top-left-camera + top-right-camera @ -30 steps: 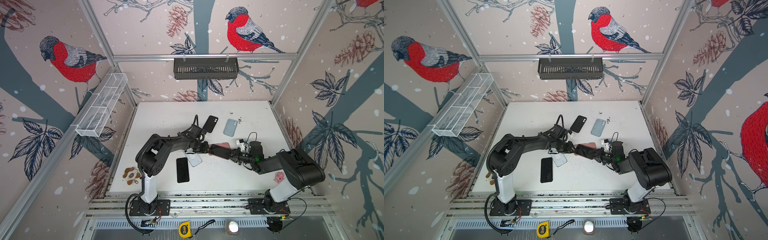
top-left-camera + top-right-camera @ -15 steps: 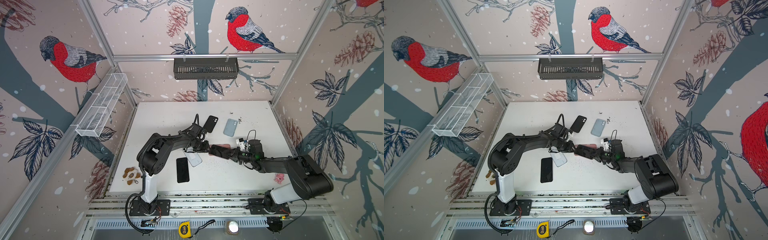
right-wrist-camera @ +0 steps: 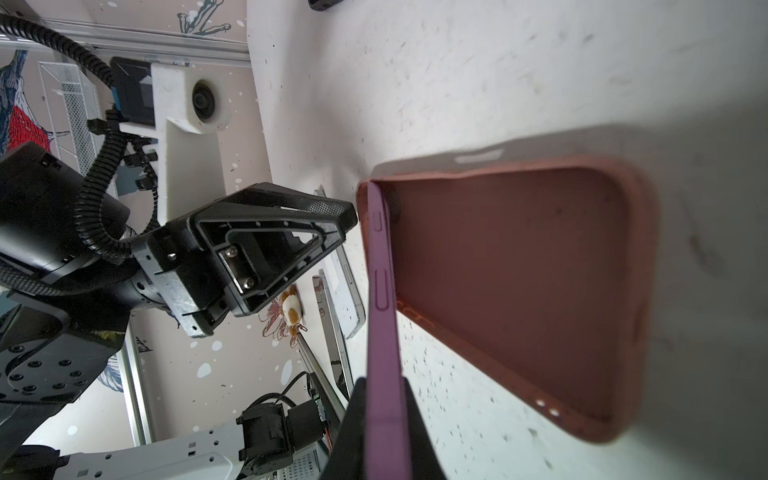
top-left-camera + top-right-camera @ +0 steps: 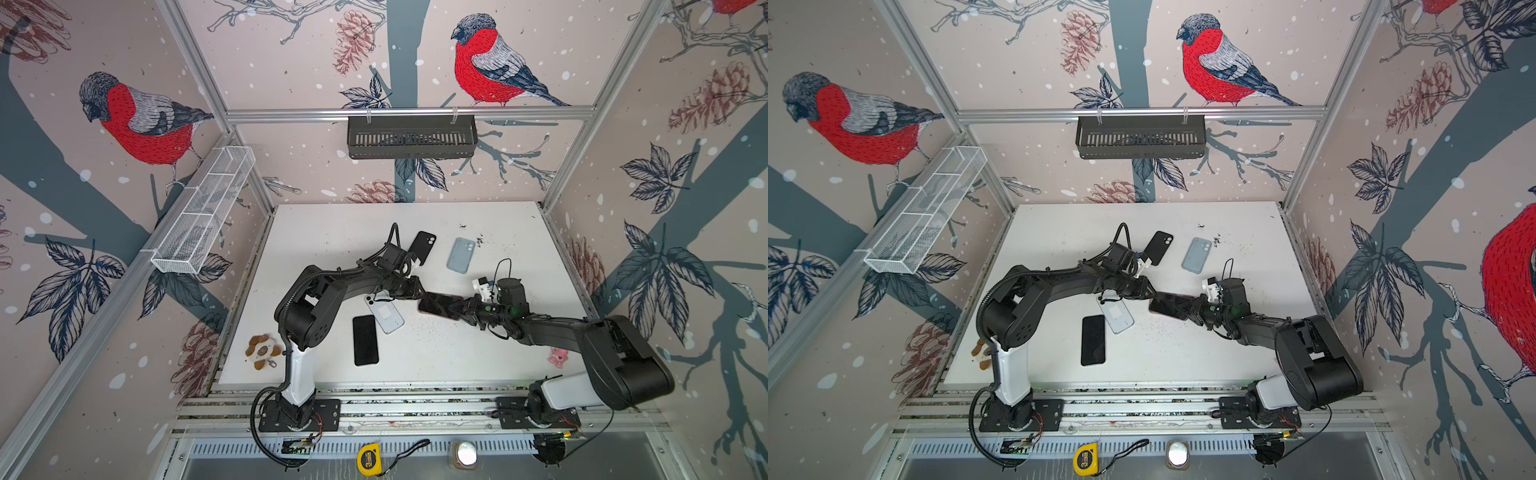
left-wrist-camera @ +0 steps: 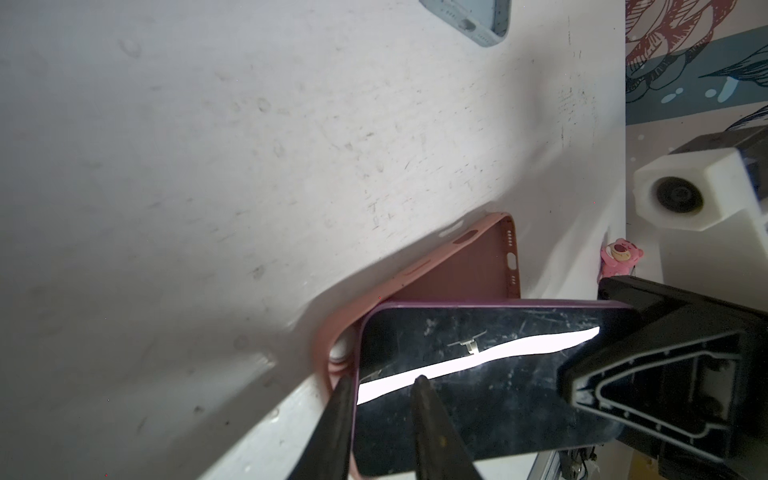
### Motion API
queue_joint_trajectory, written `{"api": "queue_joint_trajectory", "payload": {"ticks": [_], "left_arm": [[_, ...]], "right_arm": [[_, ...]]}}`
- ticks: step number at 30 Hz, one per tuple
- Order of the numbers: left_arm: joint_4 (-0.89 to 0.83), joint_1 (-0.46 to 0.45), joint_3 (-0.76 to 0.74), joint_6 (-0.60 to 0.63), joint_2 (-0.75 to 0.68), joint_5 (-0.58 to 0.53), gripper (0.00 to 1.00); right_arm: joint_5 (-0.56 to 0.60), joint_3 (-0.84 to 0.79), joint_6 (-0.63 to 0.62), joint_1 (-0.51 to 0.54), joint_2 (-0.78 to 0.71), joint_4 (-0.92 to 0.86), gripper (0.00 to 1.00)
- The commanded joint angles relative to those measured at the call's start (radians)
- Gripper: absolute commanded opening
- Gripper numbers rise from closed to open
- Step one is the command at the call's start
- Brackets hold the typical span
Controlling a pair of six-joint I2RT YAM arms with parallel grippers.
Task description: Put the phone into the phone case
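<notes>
Top views: possibly gritty table [image 4: 332,232], wallpaper [image 4: 291,62]

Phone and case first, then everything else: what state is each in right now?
purple phone: tilted, one end in the case's corner, not seated.
pink case: lying open side up, mostly empty.
right gripper: shut on the purple phone's edge.
left gripper: fingers narrowly apart astride the phone's end and the case rim; grip unclear.
black phone: flat, screen dark.
white phone: flat, back up.

Bullfinch wallpaper walls [image 4: 137,120], metal frame [image 4: 407,113], white table [image 4: 332,232], white wire shelf [image 4: 203,208], black wall basket [image 4: 411,137], contents unclear
</notes>
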Motion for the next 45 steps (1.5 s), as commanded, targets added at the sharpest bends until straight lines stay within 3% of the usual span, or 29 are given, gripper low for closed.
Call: {"api": "queue_joint_trajectory", "payload": {"ticks": [1, 11, 17, 32, 45], "left_arm": [[0.039, 0.0, -0.009, -0.001, 0.005, 0.03, 0.27], [0.046, 0.0, -0.021, -0.006, -0.011, 0.021, 0.27], [-0.036, 0.01, -0.023, -0.017, -0.09, -0.136, 0.27], [0.058, 0.026, 0.004, -0.048, 0.021, 0.008, 0.28], [0.104, 0.009, 0.0, -0.086, 0.036, 0.063, 0.29]], "right_arm": [[0.008, -0.014, 0.027, 0.004, 0.023, -0.022, 0.1], [0.008, -0.013, 0.034, 0.002, 0.029, -0.014, 0.1], [0.013, -0.009, 0.021, -0.004, 0.023, -0.031, 0.11], [-0.01, 0.026, -0.02, -0.005, 0.042, -0.097, 0.11], [-0.039, 0.042, 0.014, -0.004, 0.134, -0.022, 0.12]]}}
